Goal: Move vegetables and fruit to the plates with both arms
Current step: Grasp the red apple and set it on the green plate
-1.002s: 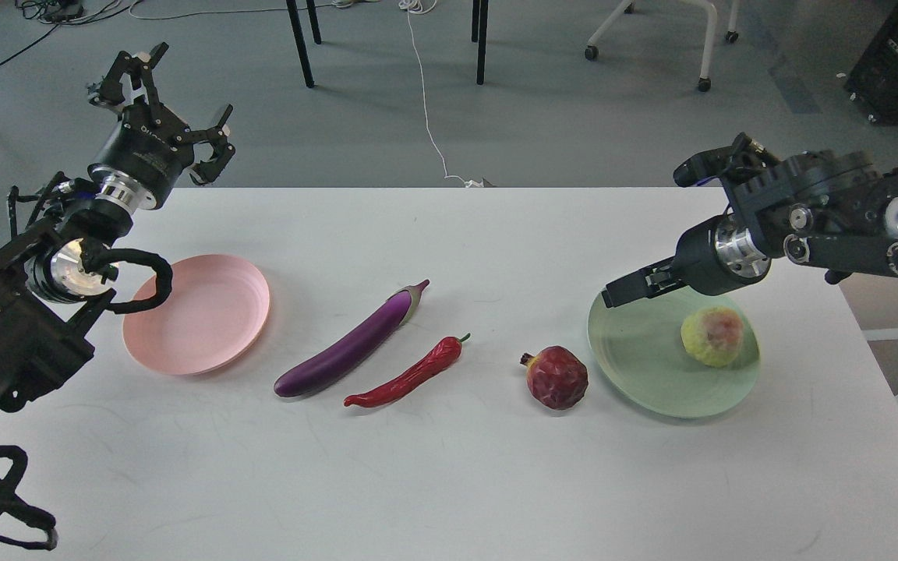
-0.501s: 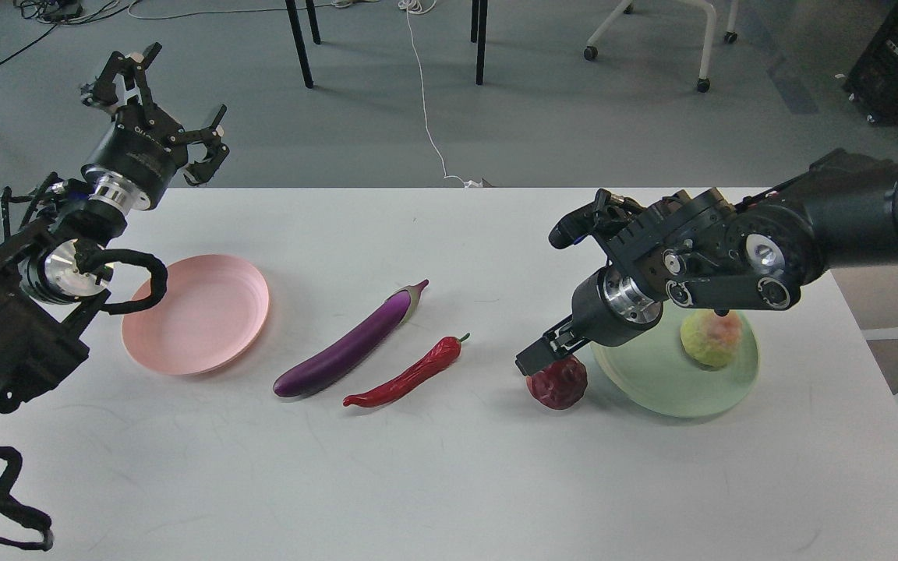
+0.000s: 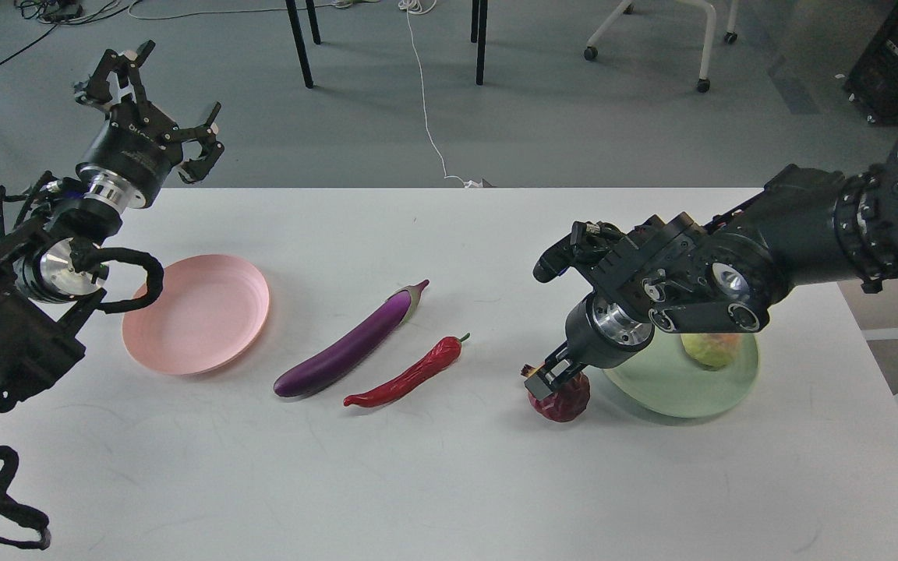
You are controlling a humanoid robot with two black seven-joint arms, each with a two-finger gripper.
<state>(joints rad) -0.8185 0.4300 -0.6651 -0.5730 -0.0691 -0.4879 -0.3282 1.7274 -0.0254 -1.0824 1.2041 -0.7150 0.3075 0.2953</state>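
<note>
The purple eggplant [image 3: 351,344] and the red chili pepper [image 3: 408,375] lie side by side mid-table. The dark-red pomegranate [image 3: 562,400] sits just left of the mint green plate [image 3: 679,386]. My right gripper [image 3: 544,379] is down on top of the pomegranate; its fingers are closed on it. The yellow-green fruit [image 3: 710,349] rests on the green plate, partly hidden by my right arm. The pink plate [image 3: 196,313] is bare at the left. My left gripper [image 3: 154,97] is open and empty, raised past the table's far left edge.
The white table [image 3: 449,483] has its far edge at the top of the work area and its right edge just past the green plate. Chair and table legs and a white cable stand on the floor beyond.
My right arm has swung left from above the green plate and come down onto the pomegranate. My left gripper has barely moved.
</note>
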